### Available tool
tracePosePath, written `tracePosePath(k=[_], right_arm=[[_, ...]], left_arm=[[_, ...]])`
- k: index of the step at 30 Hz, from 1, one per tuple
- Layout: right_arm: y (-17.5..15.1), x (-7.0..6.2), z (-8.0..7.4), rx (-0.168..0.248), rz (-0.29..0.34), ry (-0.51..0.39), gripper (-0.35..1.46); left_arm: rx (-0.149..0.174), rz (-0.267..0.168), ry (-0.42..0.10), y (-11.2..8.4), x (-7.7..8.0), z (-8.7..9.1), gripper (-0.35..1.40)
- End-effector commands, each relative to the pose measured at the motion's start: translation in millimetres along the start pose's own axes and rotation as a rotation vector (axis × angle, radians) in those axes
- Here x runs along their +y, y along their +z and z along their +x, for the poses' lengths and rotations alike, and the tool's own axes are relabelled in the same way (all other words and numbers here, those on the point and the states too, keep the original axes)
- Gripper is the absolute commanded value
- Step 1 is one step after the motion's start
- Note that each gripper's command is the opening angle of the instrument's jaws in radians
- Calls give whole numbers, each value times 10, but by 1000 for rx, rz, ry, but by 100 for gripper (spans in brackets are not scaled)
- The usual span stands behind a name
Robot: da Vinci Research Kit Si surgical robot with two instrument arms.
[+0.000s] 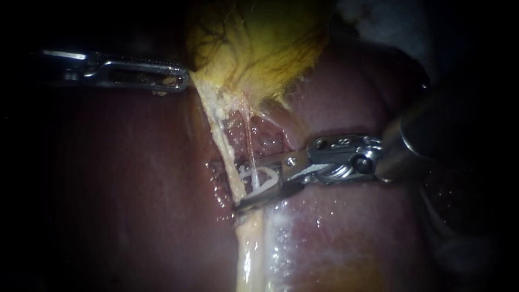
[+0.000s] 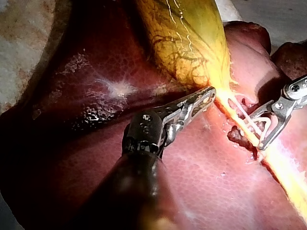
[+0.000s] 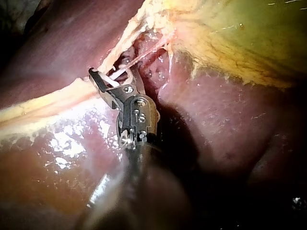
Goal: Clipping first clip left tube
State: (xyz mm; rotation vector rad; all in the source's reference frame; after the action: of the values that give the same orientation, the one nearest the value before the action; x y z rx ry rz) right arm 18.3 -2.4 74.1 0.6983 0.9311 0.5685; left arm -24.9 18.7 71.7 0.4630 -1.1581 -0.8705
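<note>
Jaws of the right instrument standing apart yet gripping an open white clip between them, set across the left tube just below the gallbladder — pale strand stretched over the dark liver. Left instrument at the gallbladder's lower edge, jaws pressed together on that tissue, holding it aside with the strand taut. Looks soft, wet and slippery, thin enough to tear under a sideways tug — best taken square across, seated fully inside the clip's mouth, apart from the thinner strand just beside it. Cannot tell whether that neighbour also lies within the clip. Seems likely to roll out of the mouth if met at a slant.
</note>
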Motion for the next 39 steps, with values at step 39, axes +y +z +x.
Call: tracePosePath(k=[39], right_arm=[[-32, 0, 9, 119, 400, -17, 60]], left_arm=[[0, 1, 0, -2, 0, 0, -35]])
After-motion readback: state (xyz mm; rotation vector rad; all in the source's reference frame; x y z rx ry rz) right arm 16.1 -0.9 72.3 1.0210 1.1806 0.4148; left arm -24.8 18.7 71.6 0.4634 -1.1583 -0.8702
